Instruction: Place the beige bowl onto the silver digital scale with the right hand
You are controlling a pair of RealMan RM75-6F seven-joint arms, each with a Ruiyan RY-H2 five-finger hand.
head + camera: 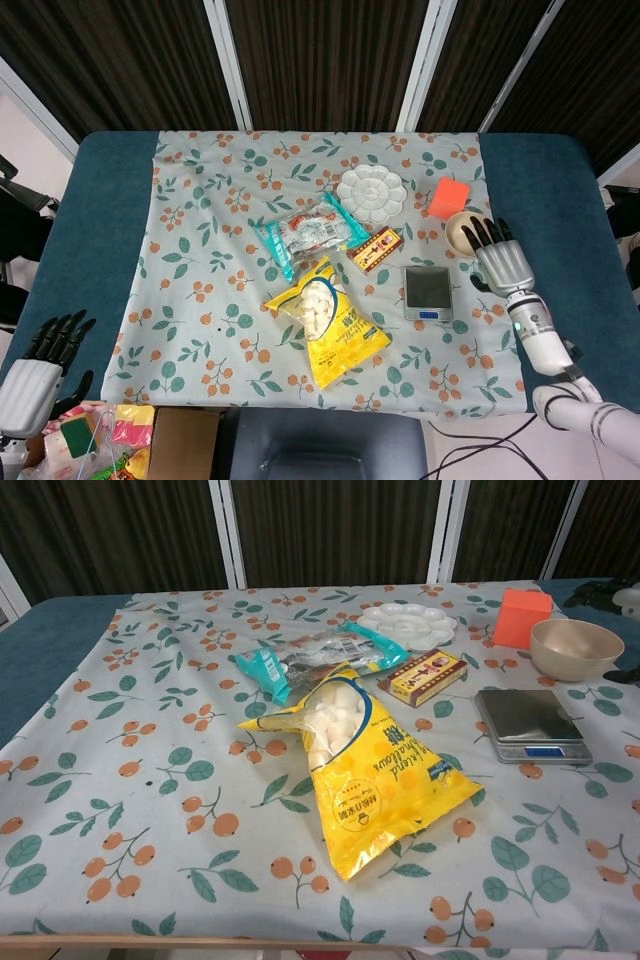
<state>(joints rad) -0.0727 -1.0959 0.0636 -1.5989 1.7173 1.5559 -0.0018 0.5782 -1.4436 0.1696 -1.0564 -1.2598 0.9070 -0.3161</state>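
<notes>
Fingers of your right hand [503, 264] are spread and hold nothing, reaching over the beige bowl [462, 230] to grab it. The silver digital scale [530, 725] waits nearby.

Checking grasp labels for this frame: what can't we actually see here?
- Right hand: head view leaves its contact with the beige bowl unclear; chest view's right edge crops it.
- Silver digital scale: display too small to read in both views.
- Left hand: sits at the head view's corner; absent from chest view.
- Brown box: label illegible.
</notes>
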